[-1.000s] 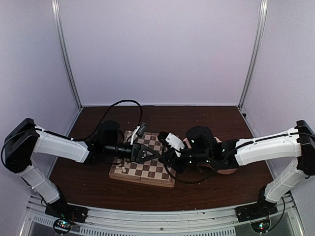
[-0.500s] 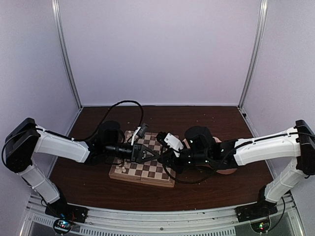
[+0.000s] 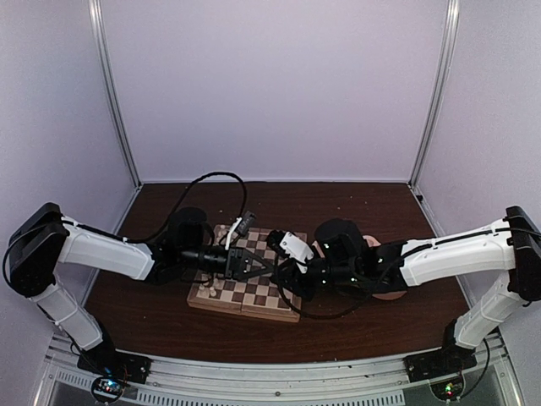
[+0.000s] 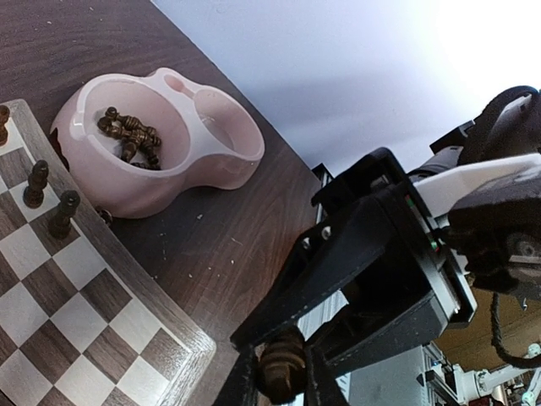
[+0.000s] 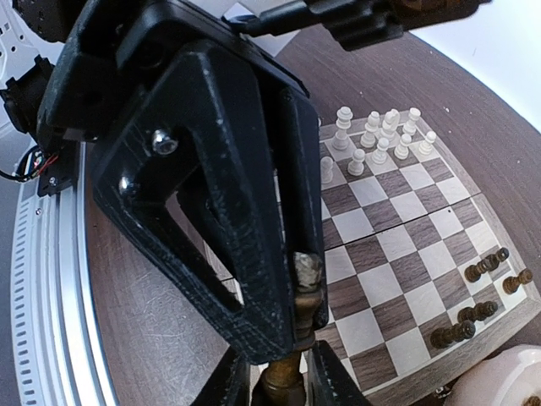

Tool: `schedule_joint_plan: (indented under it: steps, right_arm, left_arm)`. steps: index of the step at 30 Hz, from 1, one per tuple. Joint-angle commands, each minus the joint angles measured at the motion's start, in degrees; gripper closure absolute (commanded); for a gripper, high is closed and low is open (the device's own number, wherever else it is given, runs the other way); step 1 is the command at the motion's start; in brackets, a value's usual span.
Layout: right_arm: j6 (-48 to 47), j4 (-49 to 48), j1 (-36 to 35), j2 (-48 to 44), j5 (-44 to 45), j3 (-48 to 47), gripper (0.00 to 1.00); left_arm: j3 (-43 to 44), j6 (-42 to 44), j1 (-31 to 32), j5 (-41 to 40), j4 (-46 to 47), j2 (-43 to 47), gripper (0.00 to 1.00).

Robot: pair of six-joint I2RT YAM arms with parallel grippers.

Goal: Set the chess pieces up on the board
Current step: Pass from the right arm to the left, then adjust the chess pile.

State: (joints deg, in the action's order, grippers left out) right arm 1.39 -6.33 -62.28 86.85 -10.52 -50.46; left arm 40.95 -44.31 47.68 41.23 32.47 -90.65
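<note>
Over the board [image 3: 254, 292] my two grippers meet tip to tip around one dark brown chess piece [image 4: 281, 370]. My left gripper [image 4: 279, 376] is shut on it. My right gripper [image 5: 283, 385] has the same piece's lower end [image 5: 297, 351] clamped between its fingers. In the top view the left gripper [image 3: 269, 266] and right gripper [image 3: 284, 271] hide the piece. Cream pieces [image 5: 380, 139] cluster at one end of the board [image 5: 397, 220]. Dark pieces [image 5: 482, 288] stand at the other end, three of them [image 4: 49, 199] near the rim.
A pink double bowl [image 4: 169, 178] sits on the table just past the board's dark end, with several dark pieces [image 4: 131, 135] in one half. In the top view the right arm covers most of the bowl [image 3: 387, 293]. A black cable [image 3: 211, 182] loops behind the left arm.
My left gripper's fingers have closed onto the dark piece that the right gripper holds up. The right arm has edged slightly left; the left arm stayed in place.
</note>
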Motion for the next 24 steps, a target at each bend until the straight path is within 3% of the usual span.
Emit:
schedule_joint_plan:
  steps: [1, 5, 7, 14, 24]
  right_arm:
    - [0.38, -0.35, -0.30, -0.01, 2.55, -1.21, 0.69]
    - [1.49, -2.29, -0.35, -1.69, 3.10, 0.44, 0.44]
    - [2.08, -3.42, -0.34, -2.74, 3.15, 1.52, 0.39]
    - [4.61, -6.82, -0.30, -5.29, 0.32, 3.52, 0.39]
    - [7.54, -10.63, 0.00, -7.03, -0.58, 5.60, 0.47]
  left_arm:
    - [-0.07, 1.58, 0.11, -0.22, 3.29, 1.51, 0.90]
    - [-0.96, 1.85, -0.01, -1.01, 3.67, 2.91, 0.90]
    - [-1.49, 1.84, -0.09, -1.51, 4.03, 3.60, 0.90]
    - [-4.01, 0.73, -1.98, -2.64, 7.25, 5.40, 0.90]
    - [-7.00, -2.29, -2.24, -2.33, 15.18, 6.89, 0.90]
